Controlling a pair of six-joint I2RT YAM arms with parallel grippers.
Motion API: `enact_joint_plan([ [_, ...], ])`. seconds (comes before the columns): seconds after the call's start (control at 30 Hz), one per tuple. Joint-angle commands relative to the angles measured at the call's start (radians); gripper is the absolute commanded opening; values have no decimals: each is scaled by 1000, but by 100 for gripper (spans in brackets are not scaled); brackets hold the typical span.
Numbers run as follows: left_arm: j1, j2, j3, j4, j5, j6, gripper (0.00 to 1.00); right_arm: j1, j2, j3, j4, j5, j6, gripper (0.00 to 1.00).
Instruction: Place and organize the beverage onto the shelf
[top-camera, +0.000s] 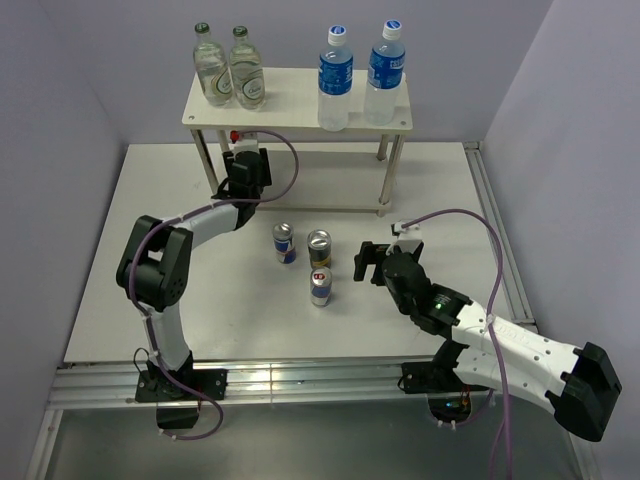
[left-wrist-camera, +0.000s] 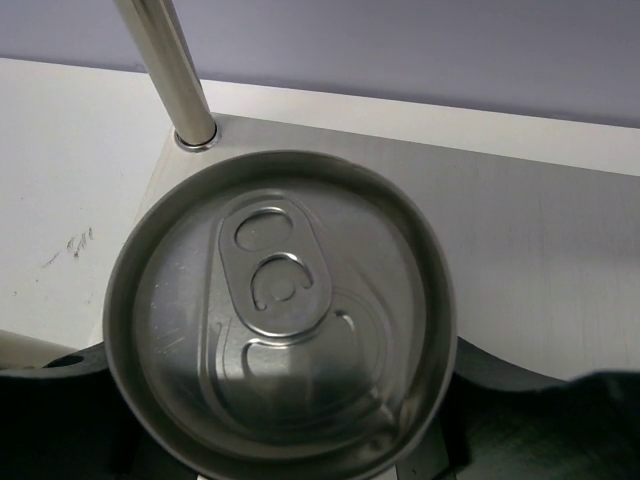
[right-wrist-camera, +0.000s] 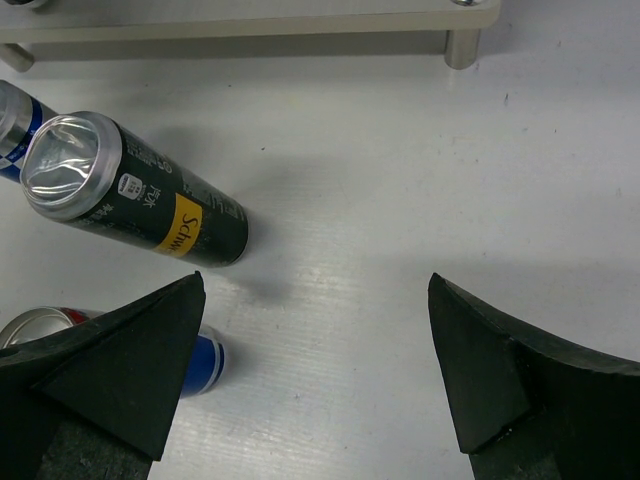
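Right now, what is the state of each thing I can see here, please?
Left claw: shut on the held can.
Held can: upright, unopened, over the shelf's lower board.
Right claw: open, empty.
Dark can: upright on the table.
Far blue can: upright on the table.
Near blue can: upright on the table.
Water bottles: upright, capped, on the shelf top.
Glass bottles: upright, capped, on the shelf top.

text: "Schw", rest of word cut off | on: yellow patch of dark can (right-wrist-camera: 150, 205) | small white mark beside it: unreadable | water bottles (top-camera: 335, 72) blue labels: too small to read
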Motion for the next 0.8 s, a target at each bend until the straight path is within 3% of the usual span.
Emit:
enact_joint_plan([
  [0.0,15,-9,68,116,-16,16,0,8,3,-3,39,19,9,100],
  [0.03,15,-6,68,114,-16,15,0,8,5,-4,39,19,8,100],
  [0.13,15,-6,53,127,-22,15,14,8,5,-6,43,17,8,100],
  [0.17,15,-6,44,130,-22,15,25,7,5,-6,42,17,8,100],
  [0.23,15,-9,31,133,-28,10,34,8,5,-6,42,19,10,100],
  [0.37,15,-11,8,145,-30,10,66,8,2,-6,37,19,12,100],
  [0.43,15,-9,5,140,-33,9,76,8,-4,-7,36,19,13,100],
  [0.57,16,-12,-7,145,-33,10,85,8,-12,-10,28,22,15,100],
  [0.6,15,-14,-9,144,-35,9,92,8,-16,-10,28,22,16,100],
  [0.77,15,-71,-41,122,-35,-5,99,8,-27,-12,19,23,19,100],
])
